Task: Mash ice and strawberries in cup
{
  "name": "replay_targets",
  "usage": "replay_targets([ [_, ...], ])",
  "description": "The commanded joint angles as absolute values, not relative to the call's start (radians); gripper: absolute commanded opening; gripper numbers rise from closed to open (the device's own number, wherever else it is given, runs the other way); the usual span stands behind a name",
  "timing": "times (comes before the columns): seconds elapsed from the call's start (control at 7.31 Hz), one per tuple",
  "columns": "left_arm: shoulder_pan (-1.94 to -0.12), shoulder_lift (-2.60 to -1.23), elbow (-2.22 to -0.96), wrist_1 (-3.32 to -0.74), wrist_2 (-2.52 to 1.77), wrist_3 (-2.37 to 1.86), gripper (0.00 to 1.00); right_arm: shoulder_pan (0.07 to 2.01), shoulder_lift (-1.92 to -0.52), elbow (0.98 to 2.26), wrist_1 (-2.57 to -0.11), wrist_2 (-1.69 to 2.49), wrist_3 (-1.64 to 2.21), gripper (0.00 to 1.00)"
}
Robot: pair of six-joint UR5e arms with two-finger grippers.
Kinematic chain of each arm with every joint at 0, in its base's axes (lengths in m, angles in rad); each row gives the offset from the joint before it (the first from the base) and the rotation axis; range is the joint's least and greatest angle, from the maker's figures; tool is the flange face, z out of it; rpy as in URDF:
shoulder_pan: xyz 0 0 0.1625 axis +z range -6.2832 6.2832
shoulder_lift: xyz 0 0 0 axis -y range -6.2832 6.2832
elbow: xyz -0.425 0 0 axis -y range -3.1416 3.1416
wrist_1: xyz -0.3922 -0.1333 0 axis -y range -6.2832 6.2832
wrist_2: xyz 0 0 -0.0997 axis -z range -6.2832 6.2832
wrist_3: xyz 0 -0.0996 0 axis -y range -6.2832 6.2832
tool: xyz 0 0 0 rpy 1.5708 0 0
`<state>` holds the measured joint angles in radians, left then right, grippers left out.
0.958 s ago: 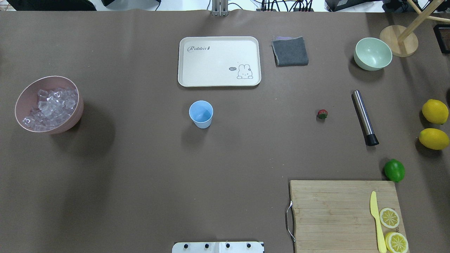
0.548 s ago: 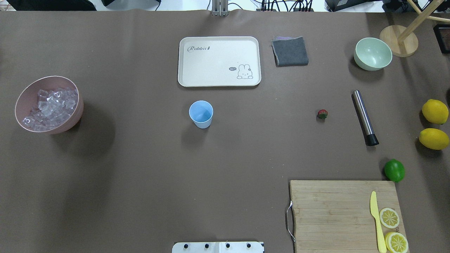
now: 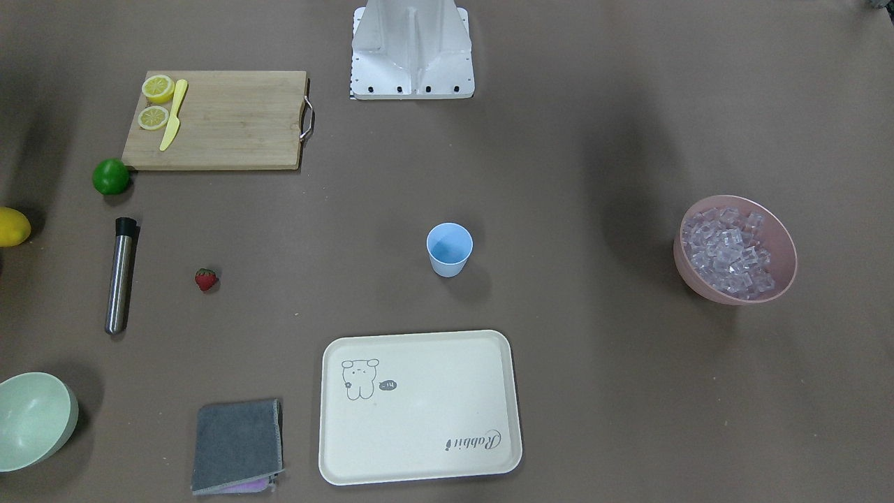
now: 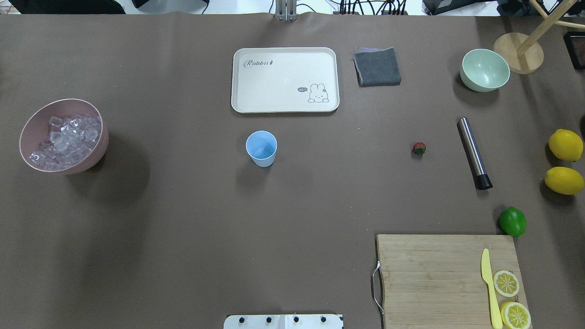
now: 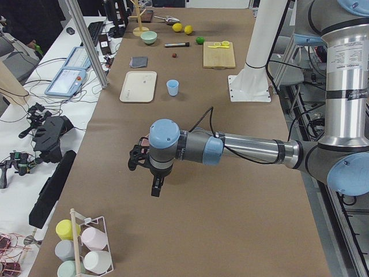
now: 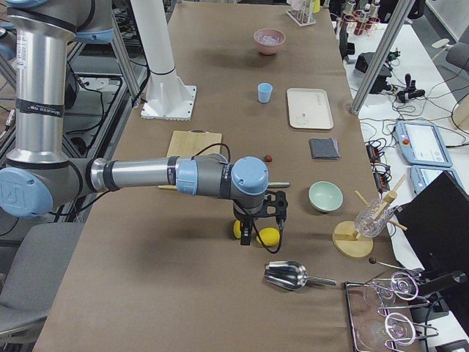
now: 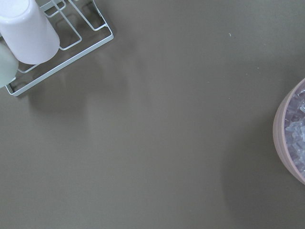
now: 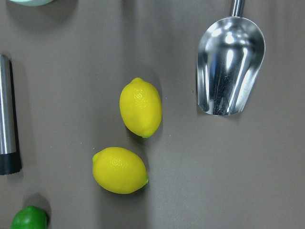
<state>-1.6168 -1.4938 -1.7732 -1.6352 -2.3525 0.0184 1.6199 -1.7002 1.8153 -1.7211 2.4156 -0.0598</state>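
Observation:
The light-blue cup [image 4: 261, 148] stands upright and empty-looking near the table's middle, just in front of the tray. One small red strawberry [image 4: 419, 147] lies on the mat well to the cup's right. The ice [image 4: 68, 139] fills a pink bowl [image 4: 32, 123] at the far left. Neither gripper shows in the overhead or front views. In the exterior left view my left gripper [image 5: 151, 183] hangs above bare mat, near the pink bowl's edge [image 7: 286, 138]. In the exterior right view my right gripper [image 6: 246, 223] hovers over two lemons [image 8: 139, 107]. Both are open.
A steel muddler [image 4: 474, 153] lies right of the strawberry, with a lime [image 4: 512, 221] and a cutting board [image 4: 434, 274] nearer me. A cream tray [image 4: 283, 80], grey cloth [image 4: 377, 67] and green bowl [image 4: 484, 70] line the far side. A metal scoop [image 8: 228, 67] lies beside the lemons.

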Motion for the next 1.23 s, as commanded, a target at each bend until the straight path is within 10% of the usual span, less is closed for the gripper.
replay_targets([
  [0.0,-1.617,-1.532,-1.752,-1.628,-2.352,0.017,0.97,1.62,-1.7,1.816,-1.721,2.416,-0.06,1.0],
  [1.1,-1.617,-1.536,-1.729,-1.741,-2.353,0.023,0.97,1.62,-1.697,1.822,-1.721,2.416,-0.06,1.0],
])
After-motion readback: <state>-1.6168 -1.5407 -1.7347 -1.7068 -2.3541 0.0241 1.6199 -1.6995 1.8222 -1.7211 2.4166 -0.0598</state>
